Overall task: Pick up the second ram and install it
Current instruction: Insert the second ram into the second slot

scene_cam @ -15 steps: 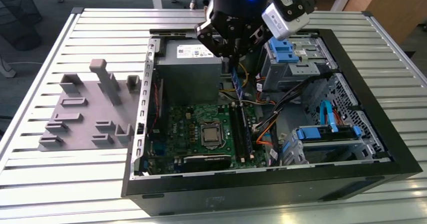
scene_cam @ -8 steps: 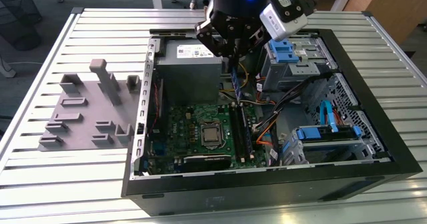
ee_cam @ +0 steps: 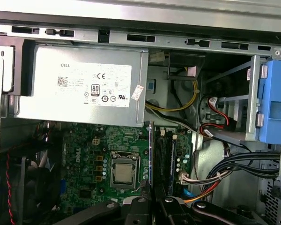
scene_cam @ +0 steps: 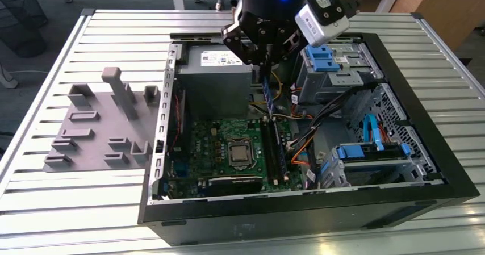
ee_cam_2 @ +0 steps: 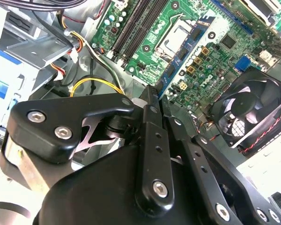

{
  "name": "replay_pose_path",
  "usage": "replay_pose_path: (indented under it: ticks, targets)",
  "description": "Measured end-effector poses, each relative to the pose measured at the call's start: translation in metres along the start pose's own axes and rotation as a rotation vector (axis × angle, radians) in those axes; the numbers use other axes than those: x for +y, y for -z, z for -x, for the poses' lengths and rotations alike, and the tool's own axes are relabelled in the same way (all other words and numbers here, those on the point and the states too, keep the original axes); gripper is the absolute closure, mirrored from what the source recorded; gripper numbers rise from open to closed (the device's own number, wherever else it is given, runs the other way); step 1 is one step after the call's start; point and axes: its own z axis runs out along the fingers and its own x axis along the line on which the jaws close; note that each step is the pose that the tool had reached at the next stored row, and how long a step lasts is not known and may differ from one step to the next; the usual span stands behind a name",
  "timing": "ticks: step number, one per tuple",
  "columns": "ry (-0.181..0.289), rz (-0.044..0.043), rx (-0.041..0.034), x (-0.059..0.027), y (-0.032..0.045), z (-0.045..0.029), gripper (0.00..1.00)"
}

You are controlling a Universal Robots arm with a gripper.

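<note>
While our gripper (scene_cam: 267, 59) hung over the open computer case (scene_cam: 424, 170), we held the second ram (scene_cam: 267, 99) pinched edgewise between closed fingers, its long edge pointing down at the memory slots (scene_cam: 273, 147) directly beneath. In the first wrist view the stick (ee_cam: 151, 154) ran parallel with those slots (ee_cam: 165, 154), beside the processor socket (ee_cam: 122, 171).

Green motherboard (scene_cam: 227, 147), black case (scene_cam: 424, 170), blue drive brackets (scene_cam: 322, 56), gray fixture blocks (scene_cam: 99, 124), pale ribbed worktop (scene_cam: 76, 209), black hand (scene_cam: 262, 47), dark blue ram (scene_cam: 267, 96)
</note>
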Motion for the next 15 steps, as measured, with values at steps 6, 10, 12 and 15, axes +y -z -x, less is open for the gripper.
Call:
replay_pose_path:
  ticks: [6,10,12,15]
  targets:
    - [0.0,0.0213,-0.0014,0.0001,-0.0001,0.0,0.86]
    - [0.0,-0.0205,0.0013,0.0,0.0,0.0,0.86]
    - [0.0,-0.0215,0.0013,0.0,-0.0001,0.0,0.86]
    - [0.0,-0.0264,0.0017,0.0,0.0,0.0,0.86]
